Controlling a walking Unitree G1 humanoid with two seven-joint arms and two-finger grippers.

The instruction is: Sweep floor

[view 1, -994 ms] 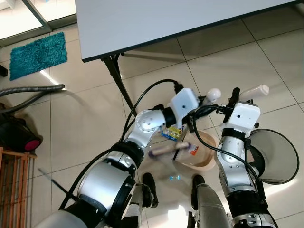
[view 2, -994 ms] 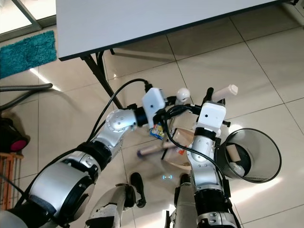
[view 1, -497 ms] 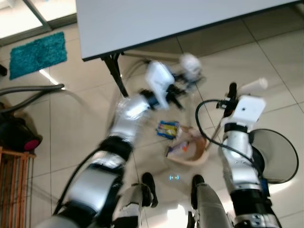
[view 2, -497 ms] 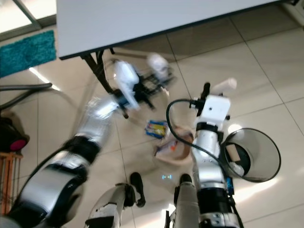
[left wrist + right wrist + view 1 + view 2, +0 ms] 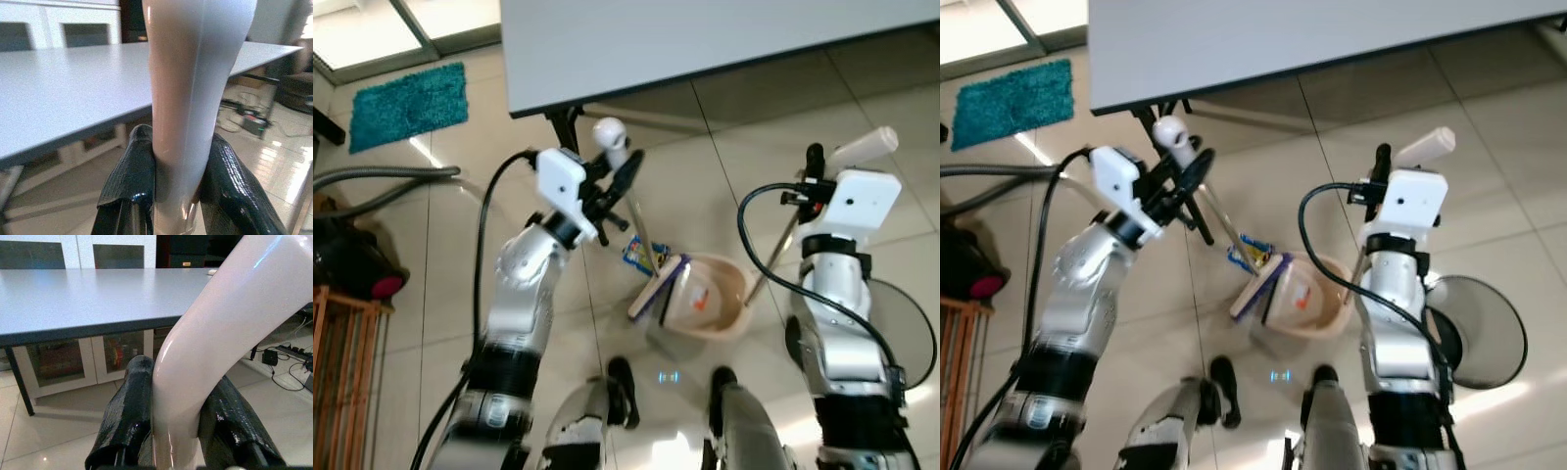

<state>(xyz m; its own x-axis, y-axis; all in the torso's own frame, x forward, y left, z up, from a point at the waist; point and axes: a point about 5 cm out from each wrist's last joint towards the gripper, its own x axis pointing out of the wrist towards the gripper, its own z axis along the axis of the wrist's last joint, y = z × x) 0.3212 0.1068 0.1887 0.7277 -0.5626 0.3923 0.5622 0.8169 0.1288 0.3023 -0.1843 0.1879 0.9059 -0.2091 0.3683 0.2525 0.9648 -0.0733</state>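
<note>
My left gripper (image 5: 619, 178) is shut on the white broom handle (image 5: 188, 73), near its rounded top (image 5: 609, 132). The thin stick slants down to the brush head (image 5: 651, 294), which rests against the mouth of the beige dustpan (image 5: 717, 305). My right gripper (image 5: 817, 171) is shut on the dustpan's white curved handle (image 5: 220, 318), whose grip (image 5: 864, 147) sticks up to the right. A blue and yellow wrapper (image 5: 636, 253) lies on the tiles just beyond the brush head. A red and white label is stuck inside the pan (image 5: 1302, 302).
A grey table (image 5: 705, 39) with a black leg (image 5: 570, 122) stands ahead. A round bin (image 5: 913, 333) is at my right. A vacuum hose (image 5: 382, 176), a vacuum body (image 5: 352, 269), a wooden rack (image 5: 337, 392) and a teal rug (image 5: 406, 106) lie to the left.
My left arm has swung out from beside the right arm to the left, carrying the broom handle. The brush head now leans at the pan's mouth. The right arm stays with the dustpan.
</note>
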